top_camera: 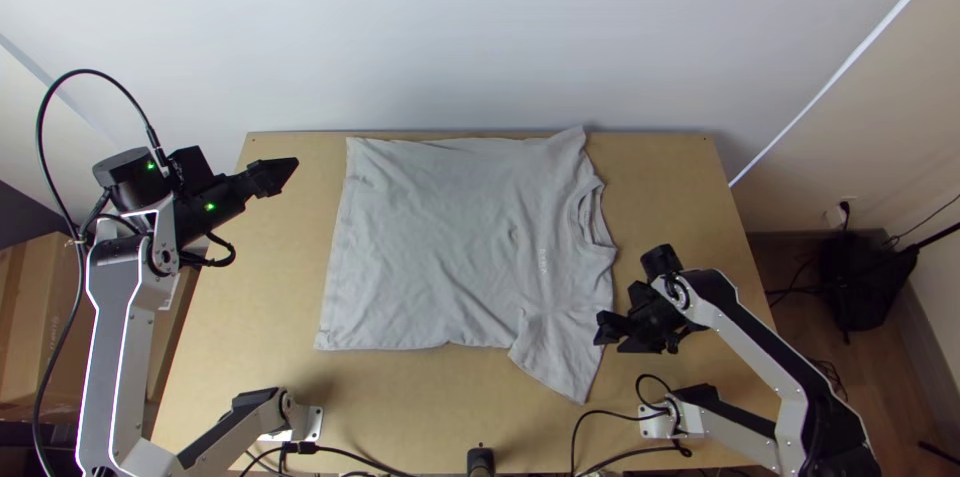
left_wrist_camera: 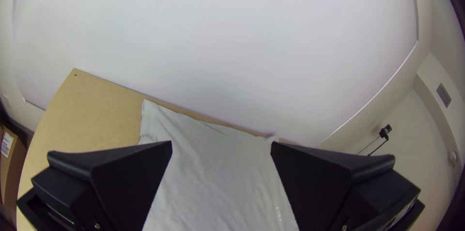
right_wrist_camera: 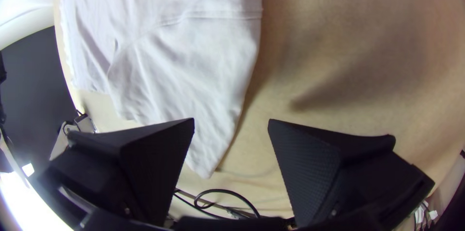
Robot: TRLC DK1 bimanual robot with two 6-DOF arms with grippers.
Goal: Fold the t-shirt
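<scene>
Left gripper point(left_wrist_camera: 221, 143) is hanging off the hem side, fingers parted, gripping nothing. Right gripper point(right_wrist_camera: 231, 119) is also gaping, empty, waiting by the near sleeve point(top_camera: 559, 362). T-shirt point(top_camera: 430, 237) is lying spread on the table point(top_camera: 680, 187), collar point(top_camera: 597, 215) toward my right arm. I'm weighing two risks: a shallow pinch losing the creased sleeve — or a one-sided pull skewing the body, since nothing is pinning the hem point(top_camera: 335, 247).
</scene>
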